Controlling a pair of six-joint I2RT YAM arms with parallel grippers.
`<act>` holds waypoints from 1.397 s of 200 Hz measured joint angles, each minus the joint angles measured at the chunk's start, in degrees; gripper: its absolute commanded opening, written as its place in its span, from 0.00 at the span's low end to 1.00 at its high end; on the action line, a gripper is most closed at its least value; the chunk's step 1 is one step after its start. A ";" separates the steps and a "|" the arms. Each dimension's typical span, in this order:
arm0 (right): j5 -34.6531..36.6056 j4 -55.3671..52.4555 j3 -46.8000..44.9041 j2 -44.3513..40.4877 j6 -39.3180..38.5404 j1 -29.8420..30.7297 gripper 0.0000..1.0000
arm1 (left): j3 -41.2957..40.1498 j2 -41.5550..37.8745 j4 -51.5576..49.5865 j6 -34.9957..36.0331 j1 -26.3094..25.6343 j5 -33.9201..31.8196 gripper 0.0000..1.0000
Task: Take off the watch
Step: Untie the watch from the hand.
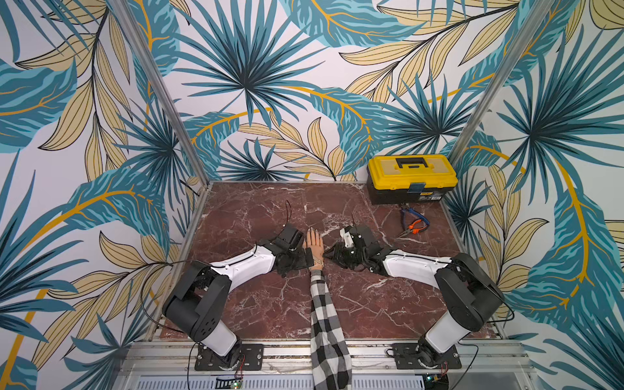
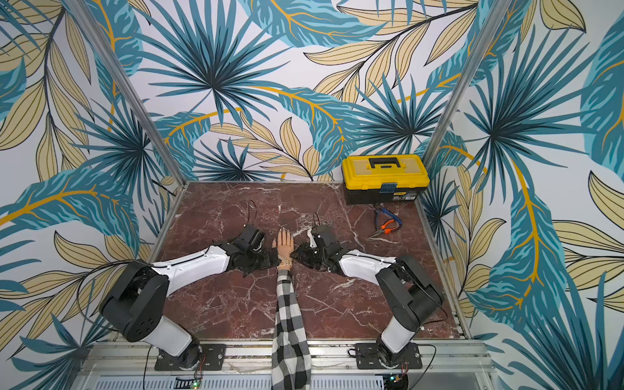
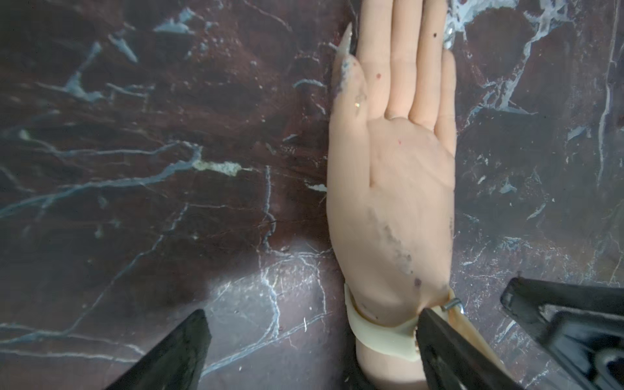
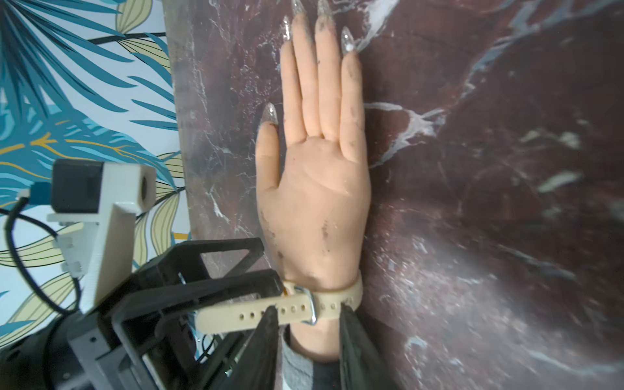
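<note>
A mannequin hand (image 1: 314,241) lies palm up on the marble table. The watch (image 4: 332,299) is on its wrist as a cream strap, and the face is hidden. In both top views the strap (image 2: 286,261) shows between the two arms. My right gripper (image 4: 307,308) is open, its tips straddling the metal buckle (image 4: 312,309) over the strap. The strap's free end (image 4: 223,319) sticks out toward the left arm. My left gripper (image 3: 313,311) is wide open, with one fingertip (image 3: 426,317) against the strap beside the buckle.
A checked sleeve (image 1: 326,320) runs from the wrist to the table's front edge. A yellow and black toolbox (image 1: 412,175) stands at the back right corner. Orange-and-blue-handled pliers (image 1: 413,226) lie in front of it. Leaf-patterned walls close in three sides.
</note>
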 measured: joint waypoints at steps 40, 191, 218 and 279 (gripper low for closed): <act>-2.03 6.95 -0.48 2.71 4.13 0.00 0.28 | 0.00 -0.02 0.00 0.04 0.00 -0.13 0.97; -2.27 9.88 -2.58 4.33 6.62 1.38 0.22 | 0.00 -0.04 -0.31 0.07 0.07 -0.33 0.97; -2.29 10.16 -2.58 4.31 7.26 1.97 0.18 | 0.00 -0.07 -0.46 0.04 0.15 -0.37 0.97; -2.34 10.36 -2.58 3.93 7.74 3.02 0.15 | 0.00 -0.07 -0.46 0.07 0.22 -0.37 0.97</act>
